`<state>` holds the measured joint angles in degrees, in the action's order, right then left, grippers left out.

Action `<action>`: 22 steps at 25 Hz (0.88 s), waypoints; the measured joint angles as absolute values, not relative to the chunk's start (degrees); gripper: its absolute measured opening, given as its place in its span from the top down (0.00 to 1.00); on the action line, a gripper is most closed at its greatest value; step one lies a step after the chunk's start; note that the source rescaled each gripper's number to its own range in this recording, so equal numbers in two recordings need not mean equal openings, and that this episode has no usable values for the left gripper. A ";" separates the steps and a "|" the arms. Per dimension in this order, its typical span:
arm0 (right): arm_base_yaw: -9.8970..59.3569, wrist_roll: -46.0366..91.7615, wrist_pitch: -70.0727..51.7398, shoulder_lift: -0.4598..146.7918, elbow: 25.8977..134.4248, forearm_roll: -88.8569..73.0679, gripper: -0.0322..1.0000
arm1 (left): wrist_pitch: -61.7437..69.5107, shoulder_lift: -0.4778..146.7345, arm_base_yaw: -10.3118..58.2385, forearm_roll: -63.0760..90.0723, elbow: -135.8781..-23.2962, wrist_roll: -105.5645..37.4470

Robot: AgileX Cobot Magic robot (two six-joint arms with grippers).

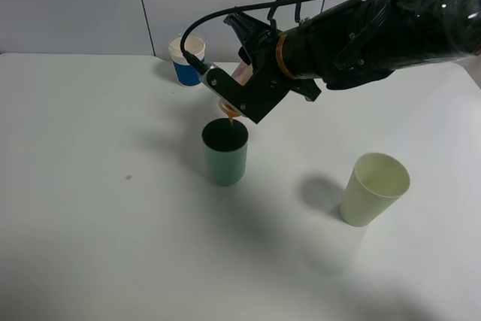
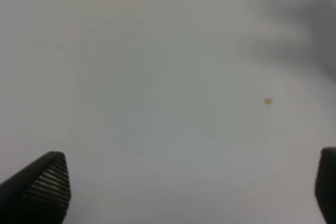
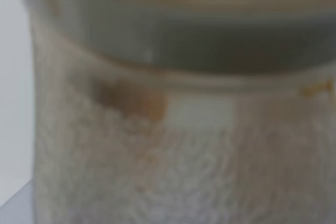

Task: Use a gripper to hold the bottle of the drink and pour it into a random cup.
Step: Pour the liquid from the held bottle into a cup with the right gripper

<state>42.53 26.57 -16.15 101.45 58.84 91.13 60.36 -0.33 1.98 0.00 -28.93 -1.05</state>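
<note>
My right gripper (image 1: 237, 92) reaches in from the upper right and is shut on the bottle of the drink (image 1: 239, 74), which is tipped steeply mouth-down. A thin brown stream (image 1: 230, 119) falls from the mouth into the teal-green cup (image 1: 225, 153) standing directly below. The right wrist view is filled by the blurred bottle (image 3: 173, 129) with brownish drink inside. In the left wrist view the left gripper (image 2: 189, 187) hangs open over bare white table, only its fingertips (image 2: 44, 184) showing; it is out of the high view.
A pale yellow-green tumbler (image 1: 373, 189) stands right of the teal cup. A blue-sleeved white paper cup (image 1: 186, 60) sits behind, near the table's far edge. A small brown speck (image 1: 128, 178) lies on the white table (image 1: 90, 246) to the left.
</note>
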 joint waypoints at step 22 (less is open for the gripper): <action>42.72 34.86 -16.28 101.45 58.89 91.13 0.96 | 60.42 -0.33 1.98 -0.30 -28.93 -1.05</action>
